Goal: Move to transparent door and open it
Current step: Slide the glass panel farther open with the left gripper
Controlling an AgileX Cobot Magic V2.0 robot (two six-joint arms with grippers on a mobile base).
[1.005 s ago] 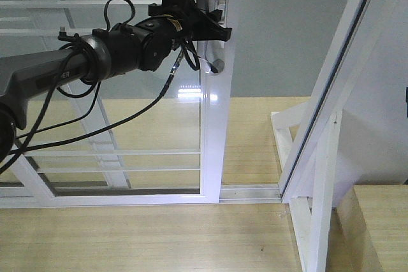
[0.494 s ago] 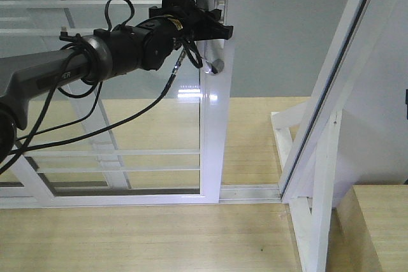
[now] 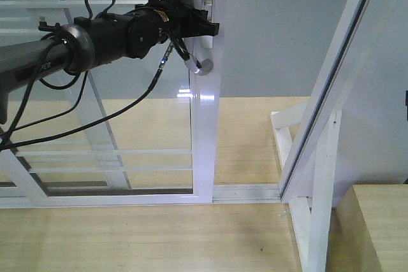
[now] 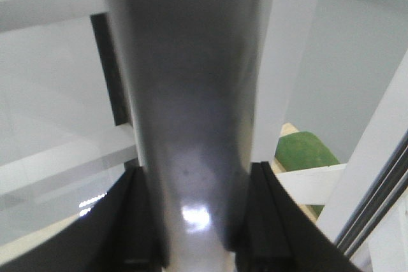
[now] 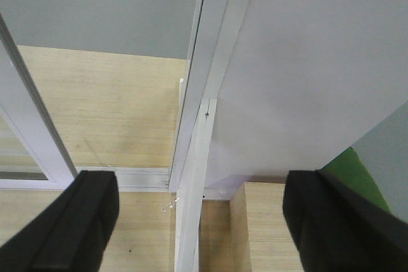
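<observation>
The transparent door (image 3: 205, 132) is a clear pane with thin white bars in a white frame, left of centre in the front view. Its curved silver handle (image 3: 200, 65) sits high on the right upright. My left gripper (image 3: 203, 32) is shut on that handle. In the left wrist view the handle (image 4: 191, 93) fills the gap between the black fingers (image 4: 135, 221), and my left gripper (image 4: 197, 224) touches it on both sides. My right gripper (image 5: 204, 221) is open and holds nothing, hanging above the wooden floor.
A slanted white frame post (image 3: 328, 100) stands to the right, with a white brace (image 3: 319, 208) at its foot. The floor track (image 3: 248, 192) runs between door and post. A pale wooden box (image 3: 379, 227) sits at the lower right. A green patch (image 4: 306, 151) lies beyond.
The door's right upright has slid to the left along the track, and my left arm has moved left with the handle in its grip. The gap to the right post is wider.
</observation>
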